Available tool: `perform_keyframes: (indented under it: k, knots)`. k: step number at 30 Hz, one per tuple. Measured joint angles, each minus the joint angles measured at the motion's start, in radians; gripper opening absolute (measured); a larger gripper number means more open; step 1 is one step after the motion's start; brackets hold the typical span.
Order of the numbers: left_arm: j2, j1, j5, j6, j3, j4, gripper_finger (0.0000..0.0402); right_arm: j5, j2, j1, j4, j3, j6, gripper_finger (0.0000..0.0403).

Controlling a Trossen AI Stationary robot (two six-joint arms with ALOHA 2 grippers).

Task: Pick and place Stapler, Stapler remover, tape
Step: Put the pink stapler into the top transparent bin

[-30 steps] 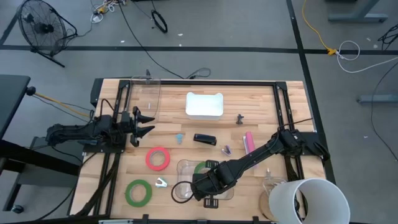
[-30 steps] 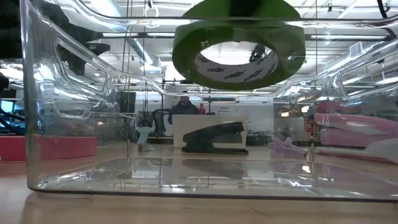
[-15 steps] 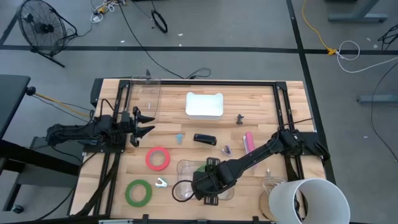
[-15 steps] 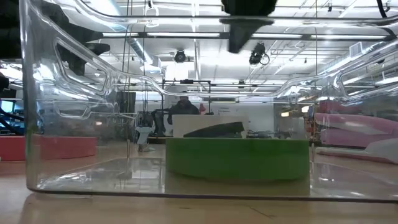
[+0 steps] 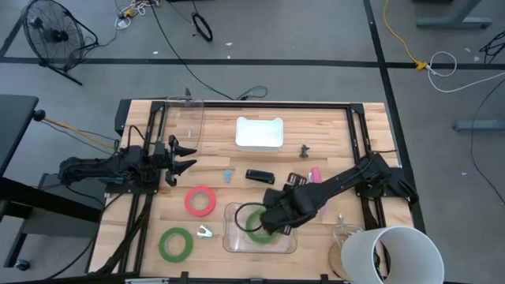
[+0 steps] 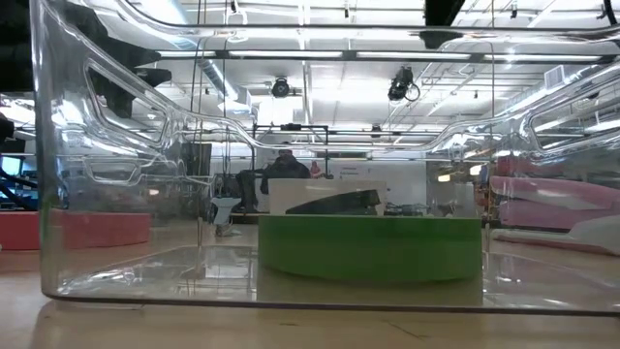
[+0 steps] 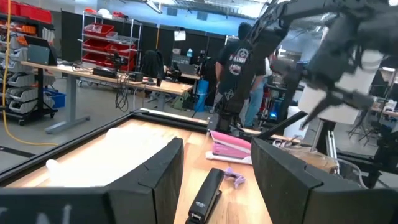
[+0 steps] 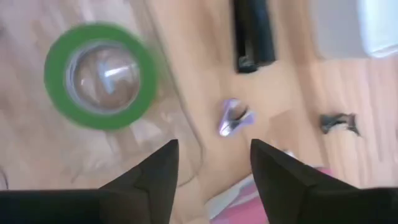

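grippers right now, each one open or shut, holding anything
Left tool: open, empty, parked at the table's left side.
Right tool: open, empty, above the clear container holding the green tape.

Three tape rolls, two staplers.

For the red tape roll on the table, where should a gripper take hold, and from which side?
The red tape roll lies flat with its hole up, clear of neighbours. Best to come straight down from above, one finger in the hole and one outside, pinching the ring wall. The left gripper is nearest.
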Motion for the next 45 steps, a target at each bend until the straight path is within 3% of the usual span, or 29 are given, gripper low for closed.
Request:
perform_keyframes:
  k: [5,11,19,26,33,45]
  knots:
    - [0.000,0.000,0.000,0.000,0.000,-0.017,0.0193,0.047,-0.089,-0.001,0.004,-0.069,0.065,0.0171]
    - [0.000,0.000,0.016,-0.032,0.000,-0.024,0.0193,0.084,-0.258,-0.052,0.003,-0.320,0.203,0.0162]
    - [0.000,0.000,0.060,-0.034,0.000,-0.024,0.0193,-0.027,-0.515,-0.102,0.015,-0.722,0.422,0.0162]
    - [0.000,0.000,0.060,-0.034,0.000,-0.024,0.0193,-0.144,-0.619,-0.099,0.140,-0.926,0.569,0.0165]
    - [0.000,0.000,0.060,-0.034,0.000,-0.024,0.0193,-0.207,-0.625,-0.102,0.316,-1.021,0.551,0.0212]
    - [0.000,0.000,0.060,-0.034,0.000,-0.024,0.0193,-0.200,-0.625,-0.102,0.459,-1.116,0.590,0.0300]
